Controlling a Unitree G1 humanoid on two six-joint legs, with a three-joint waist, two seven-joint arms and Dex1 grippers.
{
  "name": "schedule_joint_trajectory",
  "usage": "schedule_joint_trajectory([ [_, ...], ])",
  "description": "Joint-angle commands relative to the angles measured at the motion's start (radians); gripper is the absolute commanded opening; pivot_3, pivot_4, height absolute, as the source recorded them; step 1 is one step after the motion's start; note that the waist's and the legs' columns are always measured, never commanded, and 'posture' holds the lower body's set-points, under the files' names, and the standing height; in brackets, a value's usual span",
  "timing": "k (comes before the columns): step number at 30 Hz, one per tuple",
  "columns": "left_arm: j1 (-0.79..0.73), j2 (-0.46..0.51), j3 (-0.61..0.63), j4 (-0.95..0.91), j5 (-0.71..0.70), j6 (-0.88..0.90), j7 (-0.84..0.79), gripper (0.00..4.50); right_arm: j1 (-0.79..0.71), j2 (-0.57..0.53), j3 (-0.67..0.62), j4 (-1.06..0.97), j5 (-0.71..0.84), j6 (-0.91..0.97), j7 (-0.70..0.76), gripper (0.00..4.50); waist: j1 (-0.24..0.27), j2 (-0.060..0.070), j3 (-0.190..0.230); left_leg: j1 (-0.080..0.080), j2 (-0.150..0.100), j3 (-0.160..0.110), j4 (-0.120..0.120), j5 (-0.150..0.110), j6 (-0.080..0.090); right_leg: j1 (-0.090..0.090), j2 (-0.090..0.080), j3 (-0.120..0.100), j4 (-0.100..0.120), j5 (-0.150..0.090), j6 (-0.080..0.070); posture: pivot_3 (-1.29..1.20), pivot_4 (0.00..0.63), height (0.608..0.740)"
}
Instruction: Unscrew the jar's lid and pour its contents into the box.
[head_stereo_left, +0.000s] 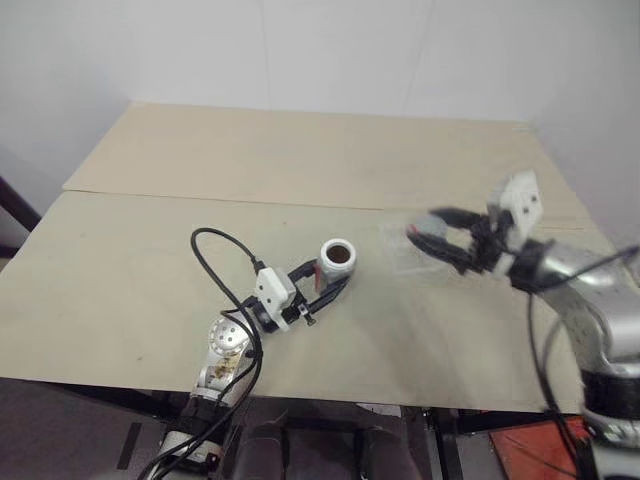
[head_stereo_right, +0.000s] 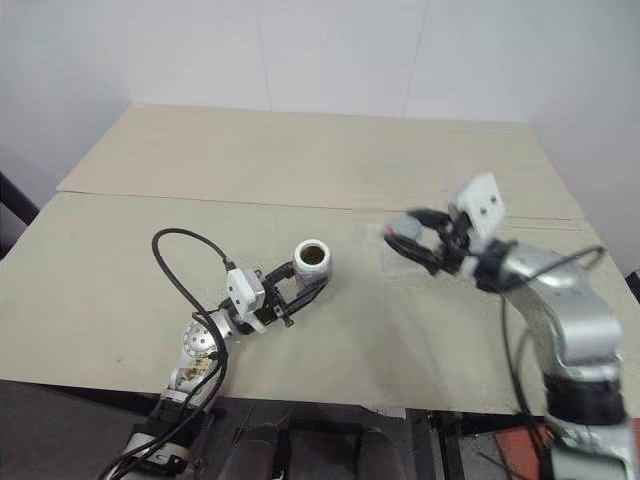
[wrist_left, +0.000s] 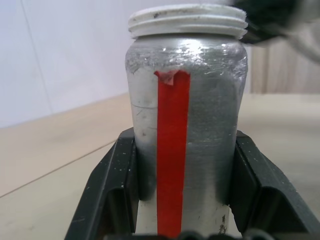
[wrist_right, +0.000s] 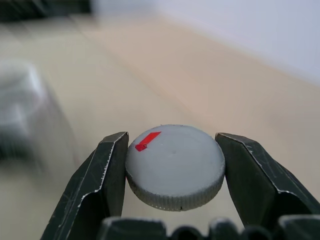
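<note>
Left hand (head_stereo_left: 322, 283) clamped low at centre; right hand (head_stereo_left: 432, 237) clamped, raised at right.

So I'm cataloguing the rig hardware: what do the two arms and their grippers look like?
Both arms are silver-grey metal with black cables; one loops out over the table by the left arm. Each wrist carries a white block. The left gripper and right gripper each have two black fingers, flat inside, edges scuffed pale.
</note>
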Motion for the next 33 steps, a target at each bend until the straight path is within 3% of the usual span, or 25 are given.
schedule_joint_trajectory([
  [1, -0.054, -0.001, 0.023, -0.009, -0.010, 0.032, 0.022, 1.97, 0.106, -0.014, -0.063, -0.110, -0.001, 0.084, -0.071, 2.74, -0.010, 0.000, 0.000, 0.001, 0.000, 0.000, 0.001, 0.000, 0.000, 0.000, 0.000, 0.001, 0.001, 0.000, 0.000, 0.00, 0.150, 0.740],
  [5, -0.114, 0.013, 0.036, 0.034, 0.009, 0.045, 0.030, 1.97, 0.245, -0.015, -0.018, -0.129, -0.068, 0.127, -0.137, 2.74, -0.018, 0.000, 0.000, 0.004, 0.000, 0.000, 0.001, 0.000, 0.000, 0.003, 0.001, 0.002, 0.001, 0.000, 0.001, 0.00, 0.150, 0.740],
  [11, -0.172, 0.021, 0.037, 0.085, 0.011, 0.039, 0.019, 1.97, 0.256, 0.022, 0.013, -0.120, -0.088, 0.220, -0.217, 2.74, -0.021, 0.000, 0.000, 0.004, 0.000, 0.000, 0.001, 0.000, 0.000, 0.003, 0.001, 0.003, 0.001, 0.000, 0.001, 0.00, 0.150, 0.740],
  [16, -0.197, 0.016, 0.032, 0.113, 0.020, 0.034, 0.015, 1.97, 0.263, 0.018, 0.033, -0.115, -0.104, 0.250, -0.232, 4.43, -0.014, 0.000, 0.000, 0.002, 0.000, 0.000, 0.001, 0.000, 0.000, 0.002, 0.001, 0.003, 0.000, 0.000, 0.001, 0.00, 0.150, 0.740],
  [23, -0.325, 0.023, 0.016, 0.265, 0.130, 0.016, 0.064, 1.97, 0.230, 0.033, -0.006, -0.172, -0.100, 0.247, -0.264, 4.48, -0.011, 0.000, 0.000, 0.002, -0.001, 0.000, 0.001, 0.000, 0.000, 0.002, 0.001, 0.003, 0.000, 0.000, 0.001, 0.00, 0.150, 0.740],
  [33, -0.784, -0.026, -0.114, 0.825, 0.451, -0.120, 0.272, 1.97, 0.203, 0.052, -0.042, -0.273, -0.094, 0.271, -0.317, 4.48, -0.009, -0.001, 0.000, -0.002, -0.005, -0.003, 0.001, 0.000, 0.001, 0.001, -0.001, 0.001, -0.003, 0.000, 0.005, 0.00, 0.150, 0.740],
])
